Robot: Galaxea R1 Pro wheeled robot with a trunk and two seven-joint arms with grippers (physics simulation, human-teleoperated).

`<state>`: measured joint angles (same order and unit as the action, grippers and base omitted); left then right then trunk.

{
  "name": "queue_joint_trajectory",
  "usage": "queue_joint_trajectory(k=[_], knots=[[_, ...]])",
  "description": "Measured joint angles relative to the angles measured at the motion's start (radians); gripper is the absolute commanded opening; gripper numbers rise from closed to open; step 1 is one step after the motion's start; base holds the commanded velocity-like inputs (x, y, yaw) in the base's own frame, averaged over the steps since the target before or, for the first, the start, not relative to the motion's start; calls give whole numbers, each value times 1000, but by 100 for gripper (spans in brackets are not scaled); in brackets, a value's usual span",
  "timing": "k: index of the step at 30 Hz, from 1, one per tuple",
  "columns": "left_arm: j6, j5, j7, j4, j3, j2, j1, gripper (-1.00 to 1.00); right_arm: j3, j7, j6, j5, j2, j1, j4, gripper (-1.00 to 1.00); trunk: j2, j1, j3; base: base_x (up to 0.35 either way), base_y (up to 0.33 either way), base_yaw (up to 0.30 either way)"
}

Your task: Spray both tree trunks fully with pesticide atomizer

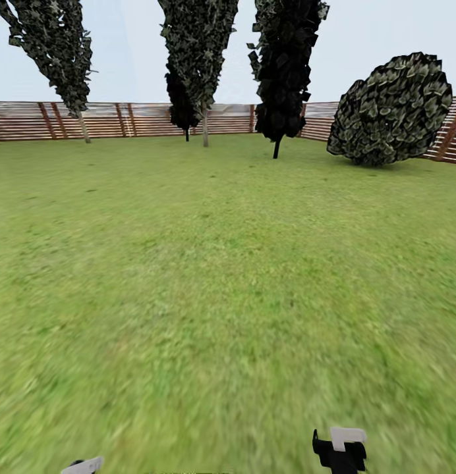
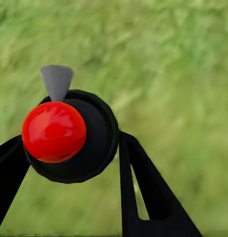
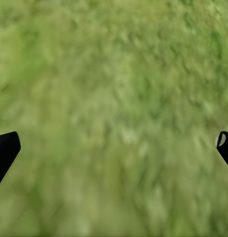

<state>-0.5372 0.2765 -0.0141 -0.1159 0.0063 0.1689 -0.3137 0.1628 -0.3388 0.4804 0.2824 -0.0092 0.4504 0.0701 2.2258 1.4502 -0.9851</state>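
In the left wrist view, the pesticide atomizer (image 2: 54,132) is seen from above: a round red top on a black body with a grey nozzle. My left gripper (image 2: 69,160) is shut on it, one black finger on each side, over blurred grass. My right gripper (image 3: 116,145) is open and empty above the lawn, its fingertips (image 3: 5,150) wide apart. Far off by the fence, two tall dark green trees have pale trunks, one at the left (image 1: 84,128) and one at the middle (image 1: 205,130). The grey paving is out of view.
The green lawn (image 1: 221,276) stretches ahead to a reddish-brown slat fence (image 1: 122,120). Two near-black thin-stemmed trees (image 1: 281,72) stand near the middle of the fence. A large round leafy bush (image 1: 393,108) sits at the right. Parts of my arms (image 1: 340,451) show at the bottom edge.
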Motion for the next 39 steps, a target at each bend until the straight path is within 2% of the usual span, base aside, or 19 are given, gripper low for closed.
queue_joint_trajectory(k=[18,39], knots=[[2,0,0,0,1,0,0,-100,0,0,0,0,0,0,0,100,0,0,-18,0,0,231],[2,0,0,0,1,0,0,-100,0,0,0,0,0,0,-1,100,0,0,-22,0,0,274]])
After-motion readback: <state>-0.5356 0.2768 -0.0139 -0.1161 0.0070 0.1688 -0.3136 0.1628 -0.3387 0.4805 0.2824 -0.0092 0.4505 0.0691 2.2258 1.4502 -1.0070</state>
